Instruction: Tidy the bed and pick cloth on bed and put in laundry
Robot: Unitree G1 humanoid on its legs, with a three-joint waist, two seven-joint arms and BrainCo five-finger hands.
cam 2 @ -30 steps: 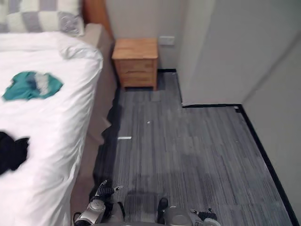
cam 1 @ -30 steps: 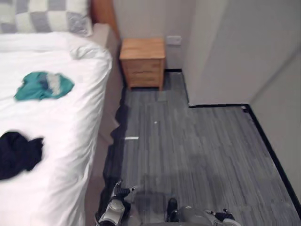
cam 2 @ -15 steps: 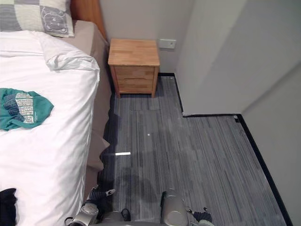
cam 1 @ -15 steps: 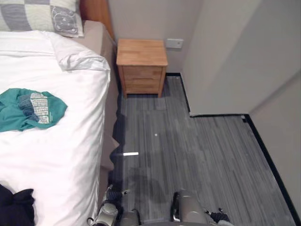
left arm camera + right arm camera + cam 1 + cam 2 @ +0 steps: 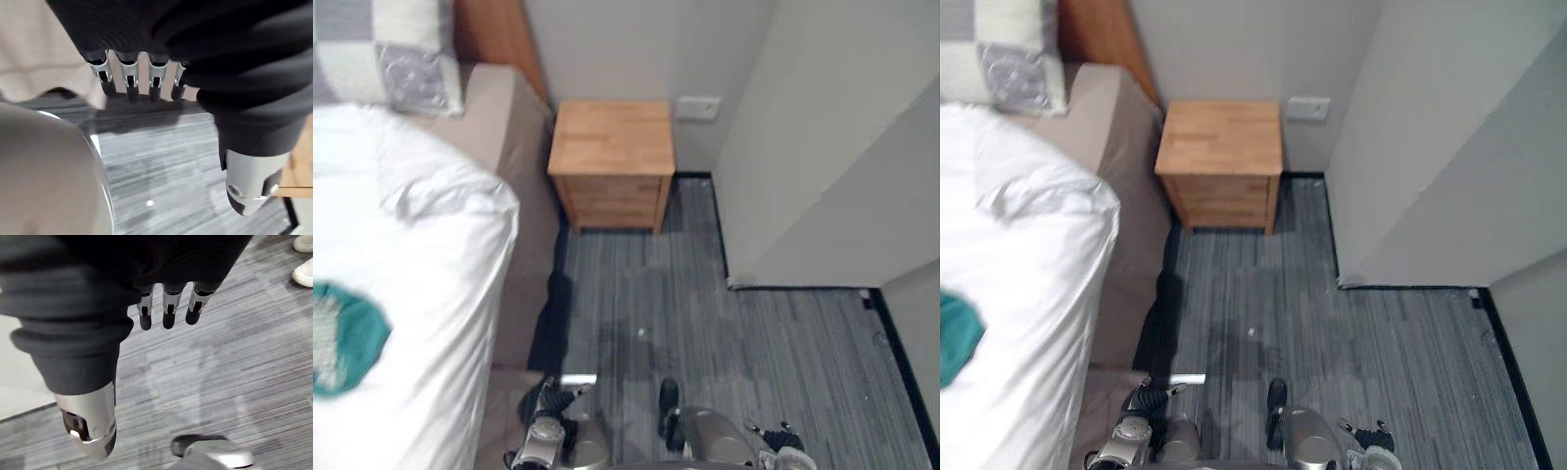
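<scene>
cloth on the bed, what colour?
Teal green with a pale patch. The cloth shows best in the left eye view.

white bed [image 5: 421, 284] — teal cloth [image 5: 342, 338], pillow [image 5: 386, 54]

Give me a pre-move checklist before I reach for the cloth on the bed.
1. Left hand empty: ok, fingers relaxed, nothing held.
2. Right hand empty: ok, fingers straight, nothing held.
3. Teal cloth in sight: ok, on the white duvet, cut by the view's edge.
4. Cloth within grasp: not ok, both hands hang low over the floor.
5. Bystander clearance: cannot tell; a person's white shoes stand beyond the right hand.
</scene>
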